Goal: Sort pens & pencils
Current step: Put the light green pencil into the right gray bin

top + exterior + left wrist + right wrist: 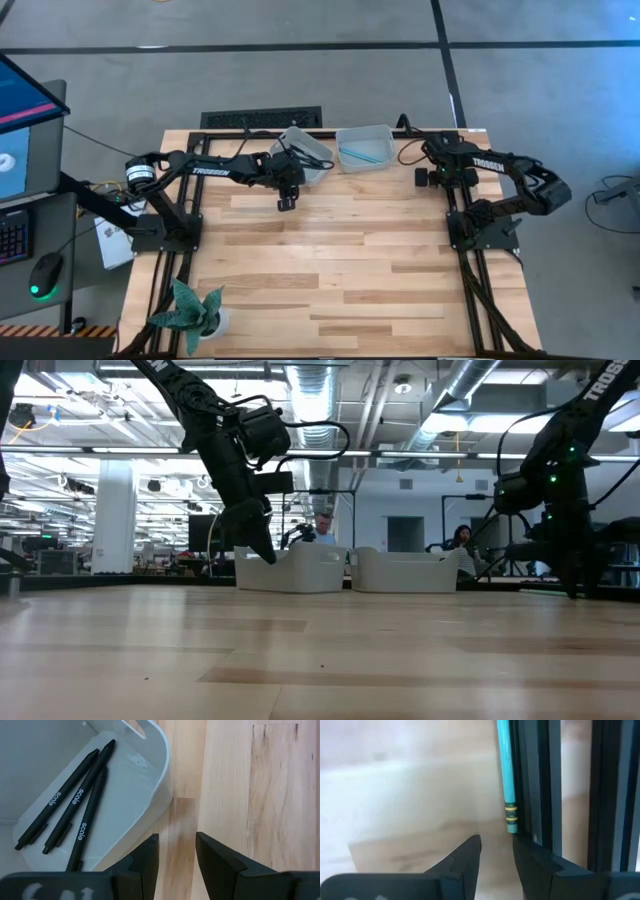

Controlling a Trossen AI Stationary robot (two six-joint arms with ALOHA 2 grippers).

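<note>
Black sticks (75, 805), three, lie in the pale bin (145, 785) beside my left gripper (176, 852), jaws narrowly parted and empty like my right gripper's (496, 851).

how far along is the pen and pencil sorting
Not done yet: three black pens lie in the left bin, teal sticks in the right bin. In hand: nothing; the left gripper is empty. Left: a teal pencil lies before the right gripper.

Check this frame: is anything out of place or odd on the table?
One teal-blue pencil with a banded end lies against the black frame rail, seemingly outside any bin; three black pens lie tidily in the white plastic bin.
</note>
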